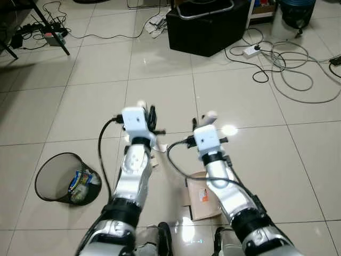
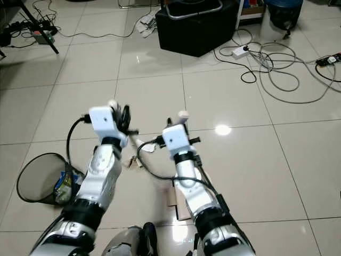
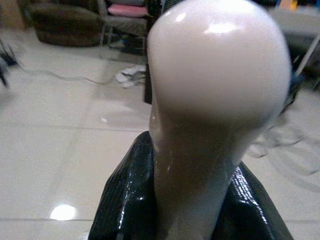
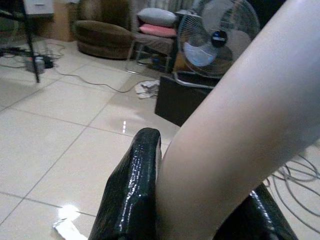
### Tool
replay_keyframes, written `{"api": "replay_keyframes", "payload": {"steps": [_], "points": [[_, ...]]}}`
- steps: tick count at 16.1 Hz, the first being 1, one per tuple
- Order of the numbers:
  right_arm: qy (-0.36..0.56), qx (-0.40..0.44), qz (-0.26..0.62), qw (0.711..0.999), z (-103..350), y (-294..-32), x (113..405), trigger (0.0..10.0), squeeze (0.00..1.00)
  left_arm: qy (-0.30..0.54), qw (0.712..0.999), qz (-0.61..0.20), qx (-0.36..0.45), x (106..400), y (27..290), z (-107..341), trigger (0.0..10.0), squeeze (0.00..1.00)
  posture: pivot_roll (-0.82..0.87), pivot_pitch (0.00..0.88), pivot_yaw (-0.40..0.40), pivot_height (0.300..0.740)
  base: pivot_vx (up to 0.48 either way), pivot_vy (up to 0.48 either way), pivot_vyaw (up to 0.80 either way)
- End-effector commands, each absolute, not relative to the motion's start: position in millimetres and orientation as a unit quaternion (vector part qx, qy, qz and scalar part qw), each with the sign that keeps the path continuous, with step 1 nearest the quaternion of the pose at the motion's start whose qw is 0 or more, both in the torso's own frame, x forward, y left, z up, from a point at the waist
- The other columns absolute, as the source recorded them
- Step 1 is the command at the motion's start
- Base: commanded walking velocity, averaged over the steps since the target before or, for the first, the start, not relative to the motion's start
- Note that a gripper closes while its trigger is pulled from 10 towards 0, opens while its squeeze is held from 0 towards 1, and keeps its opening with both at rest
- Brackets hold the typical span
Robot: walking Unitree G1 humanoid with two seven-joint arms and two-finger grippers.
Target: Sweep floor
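While both arms are reaching forward over the tile floor [image 1: 176,90], the left gripper [image 3: 150,200] is clamping a white handle [image 3: 215,100] and the right gripper [image 4: 190,210] is clamping a second handle [image 4: 240,125]. Open tiles are lying between the grippers and a black box [image 1: 208,29]; cables [image 1: 290,64] are trailing right of it. Left of the arms, an upright bin [image 1: 64,178] is holding wrappers. A dustpan is lying beneath the right arm.

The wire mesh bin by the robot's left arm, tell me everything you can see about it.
The wire mesh bin is black and round, standing upright on the pale tiled floor, its open mouth facing the camera. Colourful wrappers lie inside toward its base. It lies left of the left arm, apart from it.
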State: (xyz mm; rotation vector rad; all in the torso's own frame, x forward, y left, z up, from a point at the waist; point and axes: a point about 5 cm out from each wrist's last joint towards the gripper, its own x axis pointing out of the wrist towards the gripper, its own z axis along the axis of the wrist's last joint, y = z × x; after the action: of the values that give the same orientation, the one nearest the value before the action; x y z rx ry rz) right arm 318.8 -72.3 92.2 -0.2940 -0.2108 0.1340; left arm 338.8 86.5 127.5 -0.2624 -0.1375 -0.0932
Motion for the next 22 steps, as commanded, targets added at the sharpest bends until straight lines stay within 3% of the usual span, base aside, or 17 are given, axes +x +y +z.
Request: {"api": "replay_keyframes", "payload": {"steps": [1, 4, 9, 13, 16, 18, 20, 22], "points": [[-0.102, -0.13, 0.067, 0.984, 91, -69, 318, 10.0, 0.0, -0.086, 0.98, -0.066, -0.167, 341, 82, 141, 10.0, 0.0, -0.02, 0.231, 0.144, 0.74, 0.0, 0.0, 0.0], [-0.1, -0.126, 0.053, 0.986, 92, -78, 323, 10.0, 0.0, -0.099, 0.973, -0.085, -0.192, 344, 84, 154, 10.0, 0.0, -0.02, 0.198, 0.14, 0.74, 0.0, 0.0, 0.0], [-0.104, -0.08, 0.001, 0.991, 101, -107, 331, 10.0, 0.0, -0.135, 0.972, -0.172, -0.081, 354, 103, 179, 10.0, 0.0, -0.03, 0.111, 0.135, 0.74, 0.0, 0.0, 0.0], [-0.104, -0.05, -0.028, 0.993, 101, -127, 329, 10.0, 0.0, -0.154, 0.969, -0.179, -0.073, 360, 137, 196, 10.0, 0.0, -0.03, 0.053, 0.133, 0.74, 0.0, 0.0, 0.0], [-0.097, -0.022, -0.008, 0.995, 107, -129, 329, 10.0, 0.0, -0.106, 0.982, -0.155, 0.0, 354, 169, 178, 10.0, 0.0, -0.06, 0.0, 0.137, 0.74, 0.0, 0.0, 0.0], [-0.114, 0.009, -0.005, 0.993, 131, -130, 329, 10.0, 0.0, -0.049, 0.992, -0.118, 0.018, 334, 189, 143, 10.0, 0.0, -0.08, 0.0, 0.136, 0.74, 0.0, 0.0, 0.0], [-0.123, 0.014, -0.002, 0.992, 139, -129, 329, 10.0, 0.0, -0.039, 0.993, -0.111, 0.024, 329, 193, 136, 10.0, 0.0, -0.09, 0.0, 0.133, 0.74, 0.0, 0.0, 0.0], [-0.14, 0.051, 0.023, 0.989, 172, -122, 328, 10.0, 0.0, -0.017, 0.996, -0.059, 0.058, 304, 203, 115, 10.0, 0.0, -0.09, 0.0, 0.11, 0.74, 0.0, 0.0, 0.4]]}}
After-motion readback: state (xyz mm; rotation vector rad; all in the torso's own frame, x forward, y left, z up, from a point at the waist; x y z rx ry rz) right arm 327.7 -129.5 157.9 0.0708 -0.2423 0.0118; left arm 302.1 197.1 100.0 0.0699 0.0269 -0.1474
